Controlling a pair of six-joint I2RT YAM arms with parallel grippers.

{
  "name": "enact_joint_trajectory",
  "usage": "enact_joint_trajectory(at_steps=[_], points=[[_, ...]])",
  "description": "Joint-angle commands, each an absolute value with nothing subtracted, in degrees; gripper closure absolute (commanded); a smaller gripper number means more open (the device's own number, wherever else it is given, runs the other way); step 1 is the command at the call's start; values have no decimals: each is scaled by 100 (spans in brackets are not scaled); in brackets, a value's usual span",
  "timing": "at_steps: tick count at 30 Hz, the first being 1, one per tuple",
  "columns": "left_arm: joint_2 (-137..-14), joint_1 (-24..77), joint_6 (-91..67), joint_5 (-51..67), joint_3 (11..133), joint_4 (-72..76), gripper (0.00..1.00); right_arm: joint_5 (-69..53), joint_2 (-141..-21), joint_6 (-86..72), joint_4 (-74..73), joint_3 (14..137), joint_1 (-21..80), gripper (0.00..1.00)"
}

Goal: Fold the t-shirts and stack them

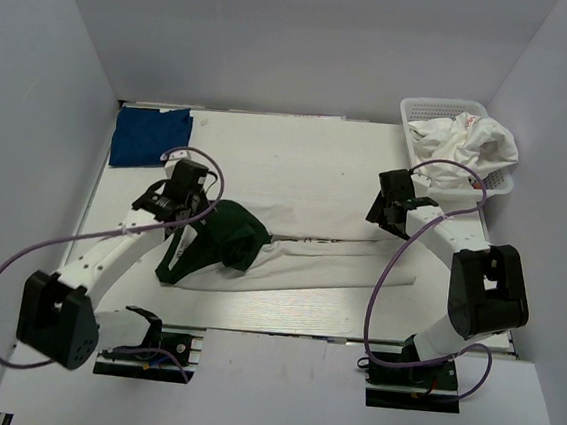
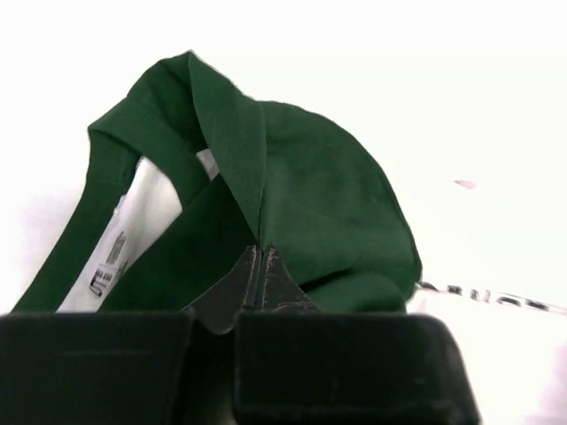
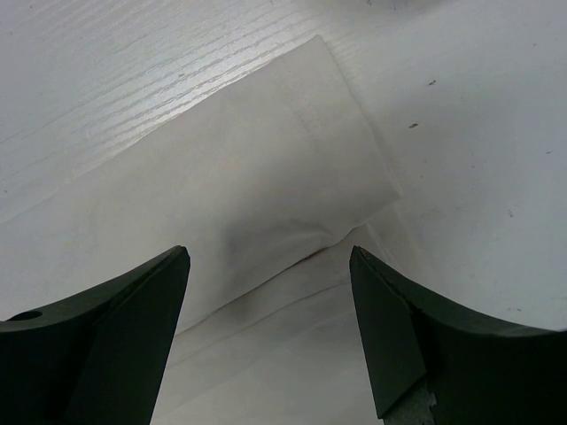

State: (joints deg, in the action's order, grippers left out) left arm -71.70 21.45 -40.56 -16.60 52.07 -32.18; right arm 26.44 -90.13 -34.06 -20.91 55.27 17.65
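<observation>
I log green-collared t-shirt [image 1: 299, 264] lengthwise L–R, collar left — left gripper [image 2: 257, 274] pinching its green cloth, right gripper [image 3: 270, 252] wide; white table [image 1: 298, 164], walls [image 1: 280, 41].

Spread shirt [image 1: 319, 264] centre; folded shirt [image 1: 150, 136] rear-left; basket [image 1: 411, 109] rear-right.

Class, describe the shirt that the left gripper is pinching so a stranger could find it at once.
Start at the white table and look to its middle. There lies a long white t-shirt, its dark green end pinched by the left gripper. Only it shows green, unlike the dark blue shirt at the far left.
</observation>
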Motion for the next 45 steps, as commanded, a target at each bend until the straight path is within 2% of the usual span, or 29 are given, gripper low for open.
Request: enact_joint_trajectory(at_steps=[1, 8, 9, 11, 12, 13, 15, 18, 20, 21, 22, 24, 27, 30, 31, 32, 35, 41, 44, 45], points=[[-6514, 2127, -4323, -1776, 4801, -3541, 100, 2707, -9044, -3375, -2022, 5616, 1775, 21], [-5907, 2127, -5096, -1775, 3745, -4077, 100, 2575, -9185, -3357, -2030, 5669, 1767, 21], [-5906, 2127, -5202, -1775, 3648, -4148, 85, 2566, -9202, -3349, -2048, 5686, 1767, 21], [-5906, 2127, -5413, -2029, 3507, -4350, 60, 2575, -9211, -3357, -2065, 5695, 1775, 21], [-5958, 2127, -5562, -2143, 3507, -4577, 21, 2575, -9211, -3349, -2074, 5713, 1767, 21], [-5959, 2127, -5616, -2362, 3637, -4692, 15, 2575, -9202, -3340, -2100, 5722, 1775, 21], [-5959, 2127, -5668, -2565, 3988, -4973, 8, 2566, -9141, -3279, -2074, 5730, 1793, 21], [-5819, 2127, -5372, -2524, 4288, -4792, 8, 2575, -9009, -3164, -2022, 5678, 1837, 21], [-5591, 2197, -5064, -1963, 4342, -4449, 8, 2523, -8895, -3033, -1986, 5651, 1924, 21], [-5512, 2197, -4854, -1255, 4237, -4204, 8, 2505, -8868, -2989, -1995, 5643, 1960, 21], [-5511, 2197, -4417, -874, 4132, -3601, 3, 2461, -8799, -2849, -1943, 5660, 1986, 21], [-5519, 2249, -3949, 230, 3721, -2983, 0, 2286, -8745, -2743, -1890, 5643, 2152, 22], [-6105, 2250, -3437, 965, 3569, -2479, 5, 2215, -8649, -2672, -1925, 5669, 2372, 22], [-6372, 2302, -3437, 792, 3368, -2418, 14, 1953, -8570, -2637, -1908, 5643, 2565, 22], [-6372, 2303, -3437, 791, 3366, -2321, 19, 1847, -8543, -2611, -1881, 5616, 2610, 22], [-6372, 2303, -3437, 852, 3314, -2268, 29, 1733, -8517, -2436, -1742, 5573, 2663, 22], [-6154, 2303, -3437, 853, 3261, -2162, 45, 1319, -8429, -1806, -1547, 5590, 3119, 22], [-5783, 2303, -3551, 273, 3313, -2636, 51, 907, -8683, -810, -1503, 5880, 4348, 22], [-5713, 2303, -3551, 263, 3252, -2637, 69, 213, -8806, -414, -1459, 6038, 4815, 24], [-5713, 2303, -3551, 333, 3252, -2576, 81, 72, -8876, -491, -1450, 6186, 4930, 24]])
